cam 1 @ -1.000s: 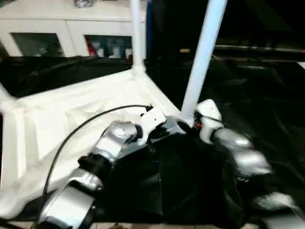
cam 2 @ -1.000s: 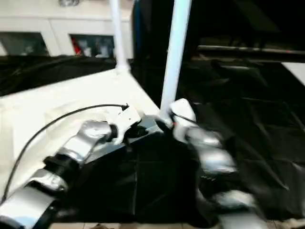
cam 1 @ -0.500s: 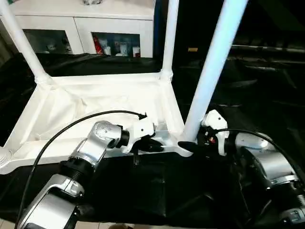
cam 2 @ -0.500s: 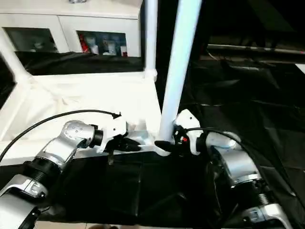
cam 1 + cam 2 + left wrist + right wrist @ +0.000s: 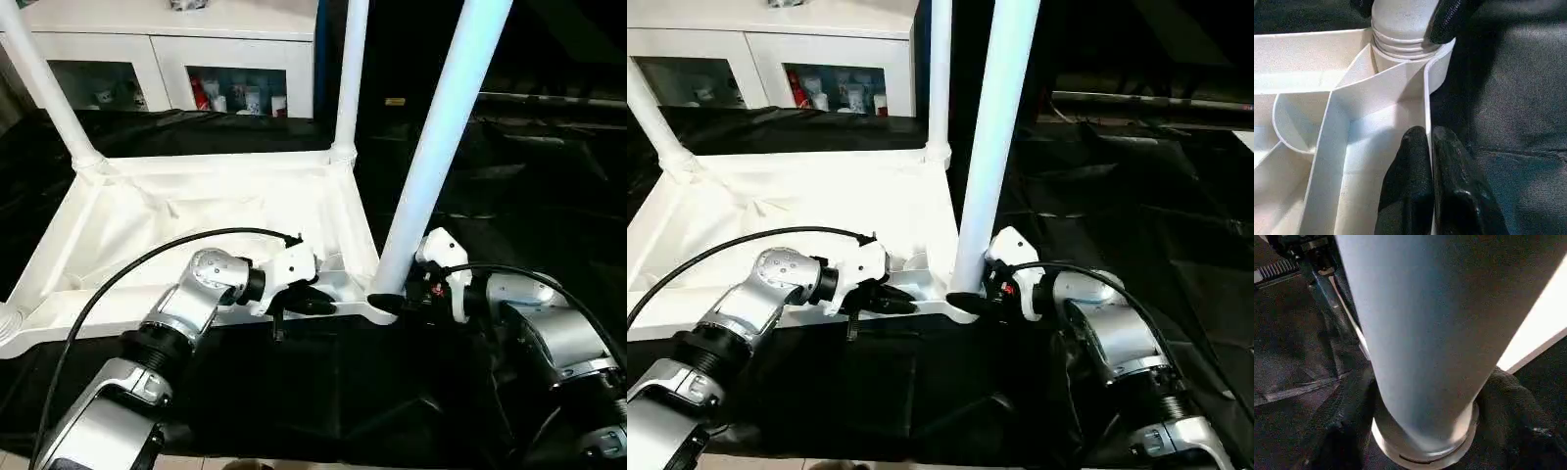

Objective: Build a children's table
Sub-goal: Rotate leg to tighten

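Upside down on the black-covered tabletop [image 5: 549, 196]: the children's table [image 5: 196, 220], ribbed underside up, spread across the left half and reaching toward the near edge. At its far left corner, a white leg [image 5: 44, 83] standing in its socket, leaning slightly. Further right, at the far right corner of the top, a second leg [image 5: 348, 73] standing upright. Behind, beyond the tabletop's far edge, a white glass-door cabinet [image 5: 167, 59] with small items inside (too small to tell apart).

Along the near rim of the white top, the left gripper [image 5: 312, 302] lying level, jaws clenched tight on the thin rim wall; from the left wrist view, both black fingertips [image 5: 1415, 161] pressed together with the wall between them, just short of the corner socket. A black cable [image 5: 147, 264] looping over the silver left forearm.

At the near right corner, the third leg [image 5: 441, 137] rising tall out of its round socket. Right gripper [image 5: 975, 299] low at the base of that leg, jaws set either side of it; whether actually gripping or merely bracketing, cannot tell. Black cloth wrinkled beyond, toward the right edge.
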You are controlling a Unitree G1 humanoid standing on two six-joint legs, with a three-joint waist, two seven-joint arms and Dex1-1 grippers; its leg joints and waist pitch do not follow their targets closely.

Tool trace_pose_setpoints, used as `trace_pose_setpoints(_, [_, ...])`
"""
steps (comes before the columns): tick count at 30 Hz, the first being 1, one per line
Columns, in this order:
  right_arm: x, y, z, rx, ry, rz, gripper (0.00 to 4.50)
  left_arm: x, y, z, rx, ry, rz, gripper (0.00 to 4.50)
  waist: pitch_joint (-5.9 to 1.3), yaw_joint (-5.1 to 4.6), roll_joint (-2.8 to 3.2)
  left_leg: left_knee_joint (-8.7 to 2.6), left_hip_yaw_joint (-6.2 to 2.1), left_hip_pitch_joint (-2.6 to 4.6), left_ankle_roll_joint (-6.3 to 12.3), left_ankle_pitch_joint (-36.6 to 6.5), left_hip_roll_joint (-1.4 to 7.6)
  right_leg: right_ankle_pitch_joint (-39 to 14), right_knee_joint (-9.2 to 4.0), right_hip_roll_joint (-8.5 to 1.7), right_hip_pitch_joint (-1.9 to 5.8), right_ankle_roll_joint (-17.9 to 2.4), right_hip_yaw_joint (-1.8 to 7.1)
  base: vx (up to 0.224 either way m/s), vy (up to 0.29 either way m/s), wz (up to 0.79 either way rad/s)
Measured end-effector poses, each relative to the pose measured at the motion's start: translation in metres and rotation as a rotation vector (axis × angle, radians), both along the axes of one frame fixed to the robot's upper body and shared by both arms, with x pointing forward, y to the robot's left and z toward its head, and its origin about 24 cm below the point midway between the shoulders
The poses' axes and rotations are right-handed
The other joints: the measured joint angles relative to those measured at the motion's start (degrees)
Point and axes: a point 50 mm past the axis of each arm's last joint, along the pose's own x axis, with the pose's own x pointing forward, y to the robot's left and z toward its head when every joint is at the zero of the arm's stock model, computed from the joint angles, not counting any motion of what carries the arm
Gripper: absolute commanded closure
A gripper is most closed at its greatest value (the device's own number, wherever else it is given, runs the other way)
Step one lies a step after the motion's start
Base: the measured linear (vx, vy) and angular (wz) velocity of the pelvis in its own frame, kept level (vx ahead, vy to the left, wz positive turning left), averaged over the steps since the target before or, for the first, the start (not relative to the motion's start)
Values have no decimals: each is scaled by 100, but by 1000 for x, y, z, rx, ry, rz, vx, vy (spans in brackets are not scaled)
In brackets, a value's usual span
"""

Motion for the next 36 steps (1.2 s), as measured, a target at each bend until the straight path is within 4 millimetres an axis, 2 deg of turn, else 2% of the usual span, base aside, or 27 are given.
trace_pose_setpoints(7, [1,0,-3,10,1,-29,189,1,0,-2,4,5,30,450,-3,-1,-4,2,0,10,0,0,0,0,4,0,7,0,0,0,0,0])
trace_pose_setpoints(10, [9,3,-11,59,-2,-166,189,7,-7,-4,-7,4,119,450,-12,-39,-19,9,0,28,-2,1,0,4,9,0,22,-4,1,0,0,0])
trace_pose_setpoints(13, [23,8,-17,110,-20,-396,191,19,-19,-4,1,-14,243,450,-13,-83,-21,19,-1,29,-3,2,-1,8,2,-3,24,-2,2,0,0,0])
trace_pose_setpoints(17, [37,19,-22,93,-55,-681,191,27,-46,-6,-4,-11,400,450,-14,-122,-22,24,-1,41,-3,2,-5,7,-8,-5,34,3,5,0,0,0])
trace_pose_setpoints(21, [43,27,-23,82,-56,-802,191,27,-57,-10,-4,-13,452,450,-20,-169,-7,18,-3,69,-3,1,-5,8,-26,-5,62,8,1,0,0,0])
trace_pose_setpoints(26, [46,32,-25,70,-54,-829,191,28,-58,-11,12,-18,460,450,-21,-236,-3,9,-11,119,-2,0,-8,1,-64,-5,100,20,-6,0,0,0])
trace_pose_setpoints(27, [46,32,-25,74,-59,-827,156,28,-58,-11,13,-22,457,450,-20,-243,-2,6,-11,119,-2,0,-8,1,-74,-5,100,20,-7,0,0,0])
trace_pose_setpoints(29, [46,32,-25,88,-79,-815,121,29,-56,-10,11,-35,449,450,-15,-249,4,-15,-12,105,-2,0,-11,1,-109,-5,110,20,-9,0,0,0])
trace_pose_setpoints(34, [45,28,-30,74,-76,-769,89,30,-53,-8,3,-54,434,450,-13,-255,2,-17,-6,65,-1,1,-13,29,-129,-5,83,10,-3,0,0,0])
trace_pose_setpoints(36, [44,22,-26,77,-48,-688,66,30,-50,-7,2,-57,418,450,-12,-247,1,-19,-6,65,-1,1,-12,52,-129,-5,82,9,-4,0,0,0])
